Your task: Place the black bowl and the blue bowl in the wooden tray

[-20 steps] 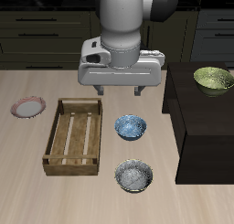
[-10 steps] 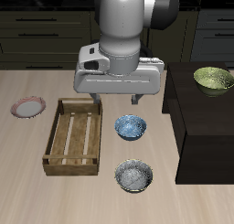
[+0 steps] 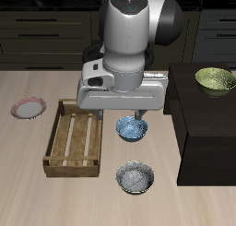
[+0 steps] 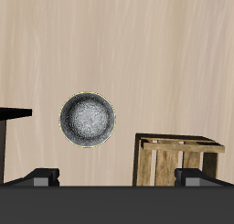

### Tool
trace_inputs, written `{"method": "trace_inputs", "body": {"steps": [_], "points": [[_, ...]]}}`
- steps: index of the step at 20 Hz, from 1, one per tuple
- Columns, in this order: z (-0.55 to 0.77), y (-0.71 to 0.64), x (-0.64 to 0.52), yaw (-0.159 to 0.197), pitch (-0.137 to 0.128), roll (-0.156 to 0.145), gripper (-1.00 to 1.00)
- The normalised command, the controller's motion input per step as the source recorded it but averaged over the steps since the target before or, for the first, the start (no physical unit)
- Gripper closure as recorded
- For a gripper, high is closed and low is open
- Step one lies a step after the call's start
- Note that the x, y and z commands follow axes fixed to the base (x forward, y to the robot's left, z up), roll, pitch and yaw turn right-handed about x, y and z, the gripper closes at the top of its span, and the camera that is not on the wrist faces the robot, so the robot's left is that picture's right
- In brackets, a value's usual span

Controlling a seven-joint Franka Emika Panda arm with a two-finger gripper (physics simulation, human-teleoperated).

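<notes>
The robot's fingers point(image 3: 123, 113) hang spread wide with nothing between them, above the bench point(image 3: 198, 204). The small blue patterned bowl point(image 3: 131, 128) sits just below them. The small dark bowl with a grey speckled inside point(image 3: 135, 177) lies nearer the bench's front edge. The empty rectangular light-brown wooden tray point(image 3: 76, 137) stands beside both bowls.

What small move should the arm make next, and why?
Probably keep lowering toward the blue bowl. The hand hangs just above it with nothing held, and both that bowl and the black bowl sit on the table beside the wooden tray, which has nothing in it.
</notes>
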Motion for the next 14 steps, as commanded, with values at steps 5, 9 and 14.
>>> {"method": "trace_inputs", "body": {"steps": [5,9,14], "points": [[0.01,0.02,0.21,0.027,-0.022,-0.013,-1.0],[-0.03,-0.01,0.19,0.02,0.001,-0.025,-1.0],[-0.17,-0.01,0.17,0.001,0.028,-0.004,-1.0]]}}
